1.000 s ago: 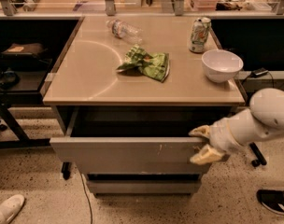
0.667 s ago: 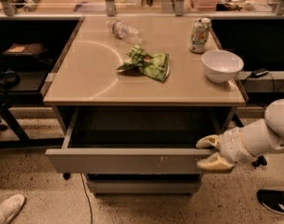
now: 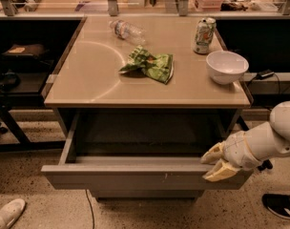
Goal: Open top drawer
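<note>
The top drawer point(image 3: 135, 178) is a wide grey drawer under the tan table top point(image 3: 88, 70). It stands pulled far out, its dark inside showing, with small pale scuffs right of centre on its front. My gripper point(image 3: 215, 165) sits at the drawer's right front corner, one yellowish finger point(image 3: 212, 154) over the top edge and one point(image 3: 220, 171) at the front face. It comes in from the right on the white arm point(image 3: 269, 140).
On the table top lie a plastic bottle point(image 3: 127, 30), a green chip bag point(image 3: 150, 65), a soda can point(image 3: 203, 35) and a white bowl point(image 3: 226, 66). A black shoe point(image 3: 281, 205) is on the floor at the right, a white shoe point(image 3: 6, 214) at the left. A lower drawer front point(image 3: 145, 193) shows beneath.
The top drawer has slid further out toward the camera. My gripper has moved toward the camera with its right front corner.
</note>
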Available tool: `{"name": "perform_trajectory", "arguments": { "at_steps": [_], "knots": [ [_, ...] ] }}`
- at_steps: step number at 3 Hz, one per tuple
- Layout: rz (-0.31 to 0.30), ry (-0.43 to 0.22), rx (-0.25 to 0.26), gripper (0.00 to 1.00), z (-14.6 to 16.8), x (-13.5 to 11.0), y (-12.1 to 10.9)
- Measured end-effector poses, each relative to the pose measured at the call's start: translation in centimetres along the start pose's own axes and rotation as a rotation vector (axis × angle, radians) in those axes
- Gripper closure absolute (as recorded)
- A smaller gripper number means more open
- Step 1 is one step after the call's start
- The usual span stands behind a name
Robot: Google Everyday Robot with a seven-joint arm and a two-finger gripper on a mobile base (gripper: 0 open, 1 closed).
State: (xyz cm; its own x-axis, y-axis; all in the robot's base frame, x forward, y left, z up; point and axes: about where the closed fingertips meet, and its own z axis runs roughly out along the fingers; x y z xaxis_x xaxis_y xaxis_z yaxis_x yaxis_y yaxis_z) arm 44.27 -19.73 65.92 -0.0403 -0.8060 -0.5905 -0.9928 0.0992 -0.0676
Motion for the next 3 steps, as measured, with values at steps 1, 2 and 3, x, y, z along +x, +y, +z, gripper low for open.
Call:
{"name": "perform_trajectory", "arguments": {
  "at_steps": [1,2,3],
  "knots": [
    [0.0,0.0,0.0,0.63,0.0,0.0,0.0],
    [0.007,-0.019,-0.016,0.39,0.0,0.2,0.4],
    [0.003,-0.056,-0.061,0.43,-0.7,1.2,5.2]
  ]
}}
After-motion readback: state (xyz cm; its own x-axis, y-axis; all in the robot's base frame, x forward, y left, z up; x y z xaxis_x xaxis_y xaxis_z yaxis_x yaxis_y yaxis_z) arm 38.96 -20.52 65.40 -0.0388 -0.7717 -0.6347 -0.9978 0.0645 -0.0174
